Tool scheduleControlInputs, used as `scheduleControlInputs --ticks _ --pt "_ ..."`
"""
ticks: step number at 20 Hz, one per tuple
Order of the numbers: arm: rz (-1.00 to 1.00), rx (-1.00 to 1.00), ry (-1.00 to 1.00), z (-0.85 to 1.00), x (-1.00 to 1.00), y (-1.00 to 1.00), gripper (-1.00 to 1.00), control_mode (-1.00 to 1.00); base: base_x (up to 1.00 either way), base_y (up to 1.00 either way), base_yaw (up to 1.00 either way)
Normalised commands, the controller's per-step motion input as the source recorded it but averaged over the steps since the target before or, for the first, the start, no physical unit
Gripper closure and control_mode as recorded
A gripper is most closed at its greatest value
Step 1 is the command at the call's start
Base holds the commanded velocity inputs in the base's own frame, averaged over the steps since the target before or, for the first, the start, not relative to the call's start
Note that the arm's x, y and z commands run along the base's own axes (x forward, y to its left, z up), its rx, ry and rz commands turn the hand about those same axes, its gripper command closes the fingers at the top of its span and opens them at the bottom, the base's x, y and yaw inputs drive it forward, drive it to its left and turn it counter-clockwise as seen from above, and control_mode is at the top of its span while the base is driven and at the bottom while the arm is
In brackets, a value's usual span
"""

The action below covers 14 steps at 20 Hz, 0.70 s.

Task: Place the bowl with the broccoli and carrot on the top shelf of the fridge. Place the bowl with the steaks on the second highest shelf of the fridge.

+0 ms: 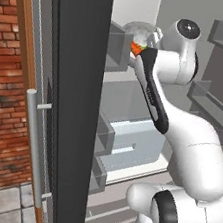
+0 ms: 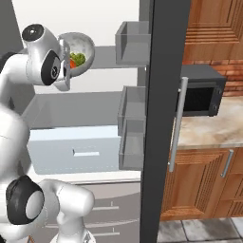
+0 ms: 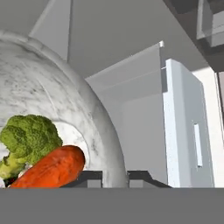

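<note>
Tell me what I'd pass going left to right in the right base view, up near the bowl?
Arm → bowl with carrot and broccoli → door bin → fridge door → microwave.

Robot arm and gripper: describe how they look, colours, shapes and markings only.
The arm is glossy white, built of rounded, bulbous segments with dark, nearly black bands at the joints and round dark caps with a grey centre. A long black strip runs along the forearm. No cables or lettering show. The gripper ends in two small, dark, blocky finger tips.
</note>
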Motion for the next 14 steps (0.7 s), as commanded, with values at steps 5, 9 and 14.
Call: scheduleControlInputs --ticks 5,9,14 --pt "-0.01 0.0 0.0 0.51 0.72 0.11 1.0 -1.0 0.0 0.0 0.0" --pt "0.0 0.0 0.03 0.18 0.6 0.01 1.0 -1.0 0.0 0.0 0.0" --pt "0.0 -0.02 0.01 -0.04 0.48 0.01 1.0 -1.0 0.0 0.0 0.0"
